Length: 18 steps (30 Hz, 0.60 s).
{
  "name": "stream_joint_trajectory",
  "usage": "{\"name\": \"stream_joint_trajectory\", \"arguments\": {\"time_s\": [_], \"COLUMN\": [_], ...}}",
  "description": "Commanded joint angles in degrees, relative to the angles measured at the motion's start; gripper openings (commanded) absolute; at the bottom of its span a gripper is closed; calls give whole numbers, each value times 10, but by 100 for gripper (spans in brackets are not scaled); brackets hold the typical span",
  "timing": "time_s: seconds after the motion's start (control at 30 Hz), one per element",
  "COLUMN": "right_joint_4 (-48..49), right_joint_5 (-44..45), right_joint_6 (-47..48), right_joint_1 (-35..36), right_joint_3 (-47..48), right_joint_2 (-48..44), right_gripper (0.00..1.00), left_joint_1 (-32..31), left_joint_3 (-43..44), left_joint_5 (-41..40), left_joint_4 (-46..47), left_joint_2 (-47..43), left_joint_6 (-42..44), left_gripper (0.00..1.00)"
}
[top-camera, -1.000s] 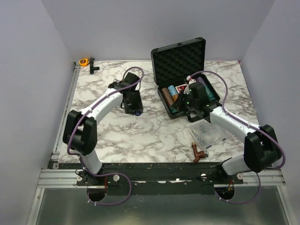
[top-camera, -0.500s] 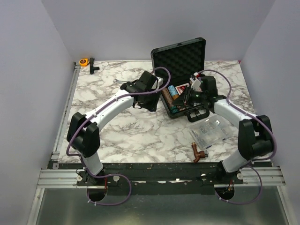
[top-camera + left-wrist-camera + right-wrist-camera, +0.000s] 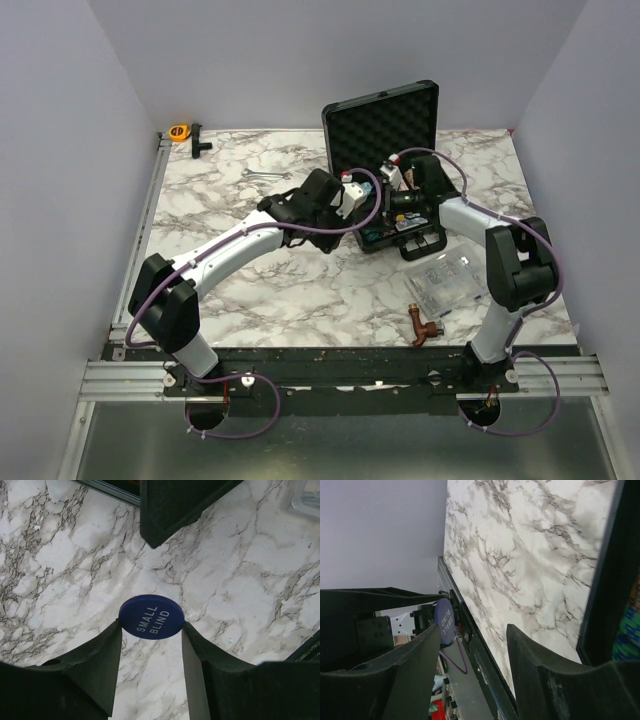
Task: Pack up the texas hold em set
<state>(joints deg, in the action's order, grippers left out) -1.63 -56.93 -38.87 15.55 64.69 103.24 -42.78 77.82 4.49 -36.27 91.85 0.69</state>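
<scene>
A blue round disc (image 3: 151,616) marked SMALL BLIND is pinched by its edges between the fingertips of my left gripper (image 3: 151,626), above the marble table. That gripper (image 3: 365,200) hovers at the left edge of the open black case (image 3: 385,125), whose foam-lined lid stands upright. My right gripper (image 3: 392,203) is over the case's tray, facing the left one, with its jaws open and nothing between them (image 3: 472,635). In the right wrist view the disc (image 3: 443,620) shows just beyond the left finger. Striped chips (image 3: 627,630) lie in the case at that view's right edge.
A clear plastic compartment box (image 3: 447,282) lies in front of the case, with a brown pipe fitting (image 3: 422,325) nearer the table's front edge. An orange tape measure (image 3: 179,131) and a black part (image 3: 200,145) sit at the back left corner. A small metal tool (image 3: 262,176) lies mid-back.
My left arm has carried the blue disc rightward from the table's middle to the case. My right gripper has swung left over the tray and its jaws have opened.
</scene>
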Motion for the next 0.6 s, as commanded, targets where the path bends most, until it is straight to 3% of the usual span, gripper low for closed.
{"name": "stream_joint_trajectory", "arguments": {"time_s": [0.0, 0.4, 0.47, 0.57], "right_joint_4": [-20, -18, -16, -2], "right_joint_5": [-40, -40, -38, -38], "right_joint_6": [22, 21, 20, 10], "right_joint_1": [35, 86, 90, 92], "right_joint_3": [32, 21, 15, 6], "right_joint_2": [20, 32, 30, 28], "right_gripper": [58, 49, 44, 30], "left_joint_1": [-6, -15, -16, -16], "left_joint_3": [-5, 0, 1, 3], "left_joint_5": [-11, -16, -19, -19], "left_joint_4": [21, 11, 10, 8], "left_joint_2": [-14, -1, 0, 4], "left_joint_6": [23, 22, 22, 21], "left_gripper": [0, 0, 0, 0]}}
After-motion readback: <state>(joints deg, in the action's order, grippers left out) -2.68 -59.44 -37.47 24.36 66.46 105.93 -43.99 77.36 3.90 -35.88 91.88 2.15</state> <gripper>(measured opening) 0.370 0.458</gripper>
